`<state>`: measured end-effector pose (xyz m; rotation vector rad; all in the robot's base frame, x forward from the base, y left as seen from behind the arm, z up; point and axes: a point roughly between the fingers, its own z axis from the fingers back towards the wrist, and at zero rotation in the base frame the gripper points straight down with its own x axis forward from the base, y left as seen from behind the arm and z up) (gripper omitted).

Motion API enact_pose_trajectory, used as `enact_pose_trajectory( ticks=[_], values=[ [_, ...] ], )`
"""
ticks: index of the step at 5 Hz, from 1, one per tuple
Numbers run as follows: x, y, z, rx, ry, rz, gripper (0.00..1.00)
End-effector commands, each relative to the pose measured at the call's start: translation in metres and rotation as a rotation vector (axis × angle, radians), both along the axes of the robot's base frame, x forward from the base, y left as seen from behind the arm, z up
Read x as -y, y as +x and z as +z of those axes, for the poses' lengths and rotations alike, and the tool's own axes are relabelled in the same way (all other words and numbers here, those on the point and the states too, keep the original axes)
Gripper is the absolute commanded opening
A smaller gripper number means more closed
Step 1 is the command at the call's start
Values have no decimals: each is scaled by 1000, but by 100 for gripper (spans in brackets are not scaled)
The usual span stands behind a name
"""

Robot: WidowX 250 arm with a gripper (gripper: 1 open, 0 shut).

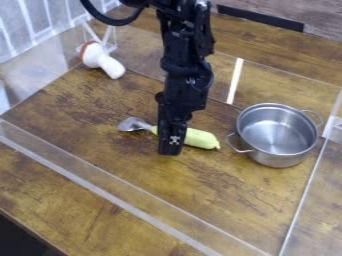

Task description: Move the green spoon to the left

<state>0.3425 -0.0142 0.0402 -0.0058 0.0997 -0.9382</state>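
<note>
Just left of the steel pot point(277, 135), on the wooden tabletop point(80, 120), lies the green spoon point(187, 137), its thick yellow-green handle pointing toward the pot and its small silver bowl lying on the far side from it. The handle's near end sits close beside the pot's side handle without clearly touching it. Directly over the spoon's middle the black gripper point(170, 144) points straight down, its fingertips at the level of the handle and covering part of it. Whether the jaws are clamped on the spoon or merely straddle it cannot be told from this angle. Well away from the pot, toward the far left corner, a white-handled utensil point(102, 60) with a reddish end rests beside the clear plastic wall point(54, 50). A low transparent barrier runs across the tabletop in front of the pot.
</note>
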Motion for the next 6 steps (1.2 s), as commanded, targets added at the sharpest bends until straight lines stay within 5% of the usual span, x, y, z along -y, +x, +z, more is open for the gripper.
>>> enact_pose_trajectory(
  ticks=[1,2,4,5,6],
  values=[
    [-9,10,8,43,-11,17,100],
    [-13,13,10,42,-15,22,0],
    [-15,14,15,37,-28,28,0],
    [-16,14,16,36,-40,31,100],
    [-17,15,15,34,-53,36,100]
  ],
)
